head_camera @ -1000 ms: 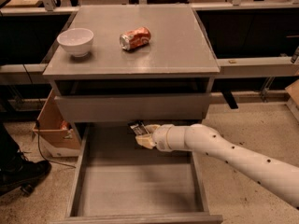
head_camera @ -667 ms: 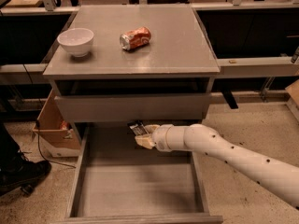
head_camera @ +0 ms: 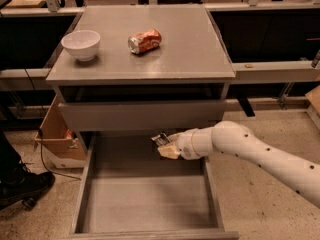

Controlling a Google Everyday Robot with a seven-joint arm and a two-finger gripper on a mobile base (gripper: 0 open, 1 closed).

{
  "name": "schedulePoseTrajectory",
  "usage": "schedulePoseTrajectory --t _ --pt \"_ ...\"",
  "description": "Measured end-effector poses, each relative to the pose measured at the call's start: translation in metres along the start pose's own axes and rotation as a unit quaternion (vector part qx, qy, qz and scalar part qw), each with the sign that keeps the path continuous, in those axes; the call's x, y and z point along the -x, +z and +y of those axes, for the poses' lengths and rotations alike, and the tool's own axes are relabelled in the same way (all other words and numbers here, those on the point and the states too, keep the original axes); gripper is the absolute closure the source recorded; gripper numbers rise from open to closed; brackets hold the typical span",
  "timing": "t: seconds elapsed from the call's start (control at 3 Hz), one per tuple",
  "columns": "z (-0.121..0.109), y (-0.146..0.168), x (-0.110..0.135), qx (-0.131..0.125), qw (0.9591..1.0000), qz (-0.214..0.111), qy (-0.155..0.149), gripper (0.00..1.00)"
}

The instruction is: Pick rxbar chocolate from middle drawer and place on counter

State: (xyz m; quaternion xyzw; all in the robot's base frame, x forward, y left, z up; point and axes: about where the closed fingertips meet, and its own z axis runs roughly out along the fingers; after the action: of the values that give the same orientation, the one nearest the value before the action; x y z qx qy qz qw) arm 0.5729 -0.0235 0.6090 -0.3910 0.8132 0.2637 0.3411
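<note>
Middle drawer [head_camera: 145, 204] open, claw [head_camera: 162, 143] over its back edge

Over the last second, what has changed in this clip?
The gripper has slid slightly toward the picture's right, the arm with it, keeping low over the back of the open middle drawer. Something dark shows at its tip; what it is cannot be told. Nothing was visibly taken or let go. The white bowl and crushed soda can sit unmoved on the counter.
</note>
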Motion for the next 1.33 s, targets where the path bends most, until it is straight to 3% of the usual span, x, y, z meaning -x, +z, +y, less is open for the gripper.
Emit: schedulePoseTrajectory --t 0.33,0.67,1.0,1.33 --pt "0.006 -0.038 -0.002 -0.003 0.9996 0.029 -0.005 1.0" --pt "0.011 -0.09 0.019 -0.035 0.9987 0.021 -0.031 1.0" --pt "0.014 -0.163 0.067 -0.097 0.9926 -0.003 -0.073 1.0" --pt "0.009 -0.199 0.105 -0.131 0.9859 -0.016 -0.103 1.0"
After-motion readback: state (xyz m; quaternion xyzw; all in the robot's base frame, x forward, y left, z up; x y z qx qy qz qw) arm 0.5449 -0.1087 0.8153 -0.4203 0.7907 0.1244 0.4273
